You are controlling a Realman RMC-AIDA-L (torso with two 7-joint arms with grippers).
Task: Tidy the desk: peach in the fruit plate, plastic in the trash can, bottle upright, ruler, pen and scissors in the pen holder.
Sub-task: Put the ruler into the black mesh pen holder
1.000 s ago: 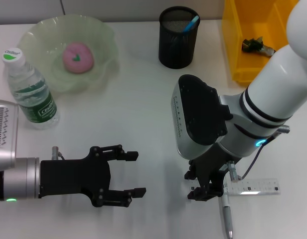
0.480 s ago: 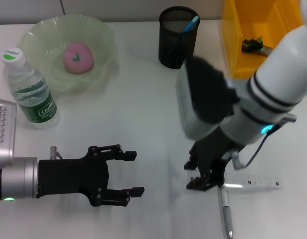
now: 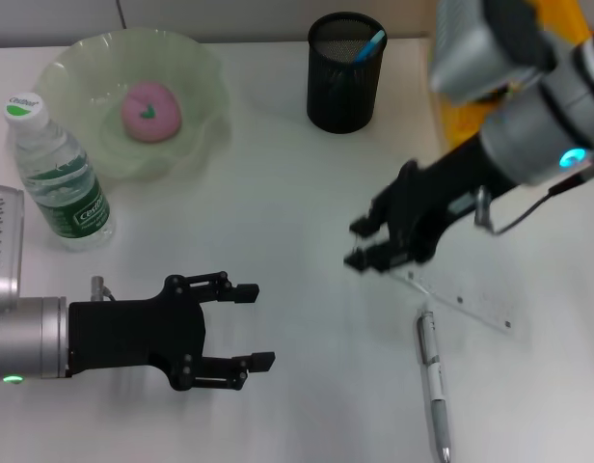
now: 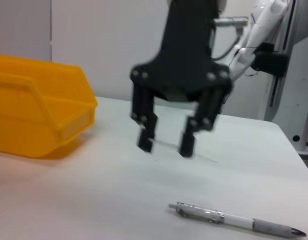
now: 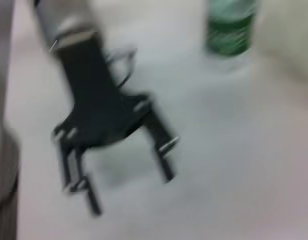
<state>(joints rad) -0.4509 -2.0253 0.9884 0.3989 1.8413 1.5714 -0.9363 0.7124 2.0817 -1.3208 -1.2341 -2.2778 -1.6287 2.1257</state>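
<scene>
My right gripper (image 3: pixel 366 242) hangs above the table's middle right, shut on one end of the clear ruler (image 3: pixel 463 301), which slants down toward the front right. In the left wrist view the right gripper (image 4: pixel 165 145) hovers off the table. The silver pen (image 3: pixel 432 378) (image 4: pixel 236 220) lies near the front edge. A black mesh pen holder (image 3: pixel 344 77) at the back holds a blue-tipped item (image 3: pixel 372 43). The pink peach (image 3: pixel 150 109) sits in the green fruit plate (image 3: pixel 80 72). The bottle (image 3: pixel 58 166) (image 5: pixel 229 27) stands upright. My left gripper (image 3: pixel 247 326) (image 5: pixel 121 165) waits open at front left. No plastic or scissors show.
A yellow bin (image 3: pixel 459 121) (image 4: pixel 39 117) stands at the back right, mostly covered by my right arm. The bottle stands just in front of the fruit plate's left side.
My right gripper has risen and swung back from the front right, taking the ruler's end along; the ruler now lies slanted instead of level. The left gripper barely moved.
</scene>
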